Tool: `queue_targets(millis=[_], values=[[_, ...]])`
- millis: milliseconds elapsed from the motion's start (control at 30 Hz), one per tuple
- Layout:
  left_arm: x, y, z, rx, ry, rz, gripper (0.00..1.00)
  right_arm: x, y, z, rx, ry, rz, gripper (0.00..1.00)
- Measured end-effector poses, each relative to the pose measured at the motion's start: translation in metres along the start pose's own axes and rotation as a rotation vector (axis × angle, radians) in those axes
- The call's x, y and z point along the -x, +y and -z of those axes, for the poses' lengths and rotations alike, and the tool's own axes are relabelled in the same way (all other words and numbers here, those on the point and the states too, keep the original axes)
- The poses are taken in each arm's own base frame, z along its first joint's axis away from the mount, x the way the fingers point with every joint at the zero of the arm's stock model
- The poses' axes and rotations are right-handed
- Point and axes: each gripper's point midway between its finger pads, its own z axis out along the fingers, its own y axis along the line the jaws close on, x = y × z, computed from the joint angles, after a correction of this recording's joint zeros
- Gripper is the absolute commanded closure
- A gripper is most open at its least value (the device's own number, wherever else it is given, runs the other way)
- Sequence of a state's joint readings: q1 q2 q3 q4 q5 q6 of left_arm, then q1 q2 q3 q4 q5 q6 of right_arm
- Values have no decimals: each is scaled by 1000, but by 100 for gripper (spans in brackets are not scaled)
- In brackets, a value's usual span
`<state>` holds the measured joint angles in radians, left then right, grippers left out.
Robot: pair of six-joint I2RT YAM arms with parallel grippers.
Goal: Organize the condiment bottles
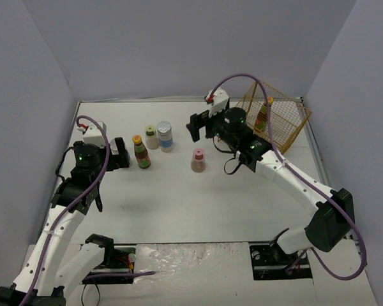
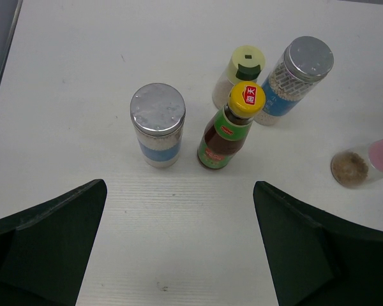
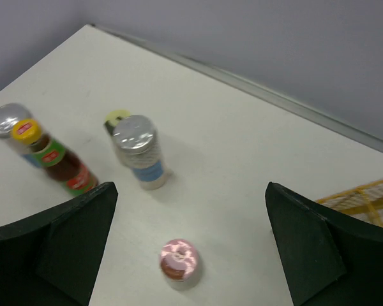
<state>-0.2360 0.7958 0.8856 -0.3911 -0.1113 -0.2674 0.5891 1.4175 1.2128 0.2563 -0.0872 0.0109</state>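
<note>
Reaching from the lower right of the top view toward its centre, my right arm [image 1: 293, 185] is held high over the table [image 1: 198, 217], wrist turned left. My left arm [image 1: 70, 204] rises along the left edge, elbow folded, wrist pointing right.

Yellow wire basket [image 1: 287, 127]: upper right, with the basket sauce bottle [image 1: 263, 113] inside the wire.

Right gripper [image 3: 190, 197]: fingers spread wide, nothing held. Left gripper [image 2: 179, 197]: likewise released and empty.

Bottle cluster, centre-left of the top view:
- near silver-lidded jar [image 2: 157, 125], upright, just ahead of my left fingers
- far silver-lidded jar [image 1: 165, 136], upright
- table sauce bottle [image 1: 141, 153], upright, just beside the near jar
- green-lidded shaker [image 1: 151, 136], behind that bottle and next to the far jar

Pink-lidded shaker [image 1: 198, 160]: alone at centre, apart from the cluster and clear of my right fingers.
</note>
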Motion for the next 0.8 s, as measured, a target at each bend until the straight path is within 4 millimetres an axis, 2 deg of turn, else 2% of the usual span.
queue_targets(millis=[167, 233, 400, 500, 567, 800], values=[[3, 0, 4, -7, -20, -5, 3, -29, 86, -18, 168, 24, 47, 2], [3, 1, 7, -10, -33, -9, 3, -47, 119, -29, 224, 41, 65, 2], [2, 3, 15, -14, -63, -16, 3, -104, 180, -55, 314, 109, 112, 2], [5, 5, 22, -14, -90, -10, 3, -125, 200, -71, 327, 123, 128, 2], [7, 7, 28, -10, -113, -6, 3, -131, 205, -82, 312, 115, 133, 2], [9, 16, 38, 22, -151, 4, 3, -128, 208, -118, 232, 44, 124, 3]])
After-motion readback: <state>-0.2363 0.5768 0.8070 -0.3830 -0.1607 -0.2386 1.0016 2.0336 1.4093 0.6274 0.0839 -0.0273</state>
